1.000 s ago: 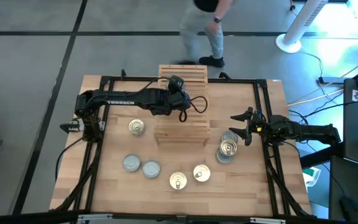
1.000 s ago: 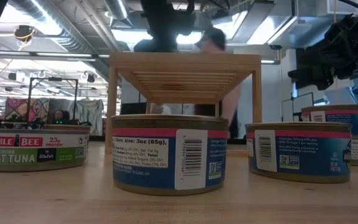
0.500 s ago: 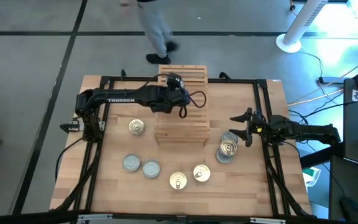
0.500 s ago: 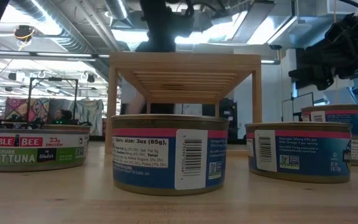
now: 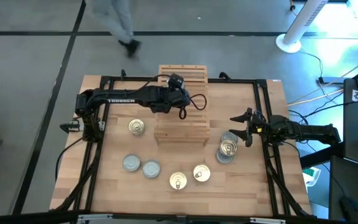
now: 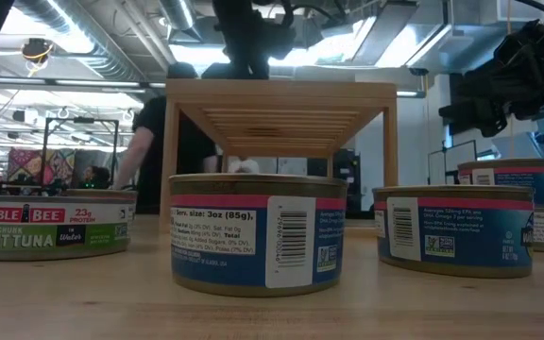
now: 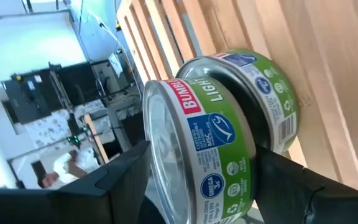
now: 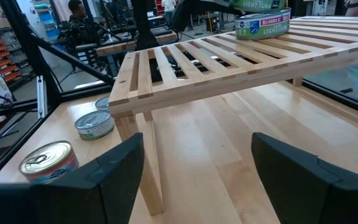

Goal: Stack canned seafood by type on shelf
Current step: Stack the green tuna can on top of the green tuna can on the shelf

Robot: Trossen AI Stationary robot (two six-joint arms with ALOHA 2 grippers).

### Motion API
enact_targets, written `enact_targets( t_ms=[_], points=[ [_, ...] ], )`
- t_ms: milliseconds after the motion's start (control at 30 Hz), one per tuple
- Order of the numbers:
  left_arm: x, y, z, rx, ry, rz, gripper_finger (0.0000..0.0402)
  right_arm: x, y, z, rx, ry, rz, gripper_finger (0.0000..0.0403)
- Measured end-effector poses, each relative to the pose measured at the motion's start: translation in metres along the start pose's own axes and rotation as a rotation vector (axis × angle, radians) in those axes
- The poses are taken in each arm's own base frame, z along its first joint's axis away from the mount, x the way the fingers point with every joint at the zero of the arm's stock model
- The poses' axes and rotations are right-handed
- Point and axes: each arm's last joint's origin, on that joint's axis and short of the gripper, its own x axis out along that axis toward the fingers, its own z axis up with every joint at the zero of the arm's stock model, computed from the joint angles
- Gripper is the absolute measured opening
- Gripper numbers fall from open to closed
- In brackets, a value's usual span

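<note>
- Placing step: the left gripper (image 7: 197, 180) sits over the shelf (image 5: 182, 118), its jaws spread to either side of a green-labelled tin (image 7: 197, 155) stacked on a second green tin (image 7: 263, 93); the release looks all but done
- Next move, as I judge it: lift clear without nudging the pair, then reach for a tin on the tabletop (image 5: 253, 180)
- Left arm stretches across from its corner, wrist above the slats; the right gripper (image 5: 244, 127) waits by the right-hand tins (image 5: 227, 148), jaws wide and empty
- Remaining loose tins (image 5: 149, 168) lie along the tabletop's near side; a person (image 5: 122, 22) walks past beyond it
</note>
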Motion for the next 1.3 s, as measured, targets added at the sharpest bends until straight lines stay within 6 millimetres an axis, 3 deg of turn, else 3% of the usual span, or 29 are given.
enact_targets(
  t_ms=[600, 833, 1300],
  points=[
    [-0.002, 0.015, -0.004, -0.053, -0.093, -0.066, 0.0251, 0.000, 0.000, 0.000, 0.000, -0.001, 0.001, 0.0294],
    [0.004, 0.014, -0.010, -0.077, -0.095, -0.131, 0.0251, 0.000, 0.000, 0.000, 0.000, 0.000, 0.004, 0.0294],
    [-0.003, 0.018, -0.015, -0.114, -0.126, -0.168, 0.0250, 0.000, 0.000, 0.000, 0.000, -0.001, 0.003, 0.0294]
  ],
)
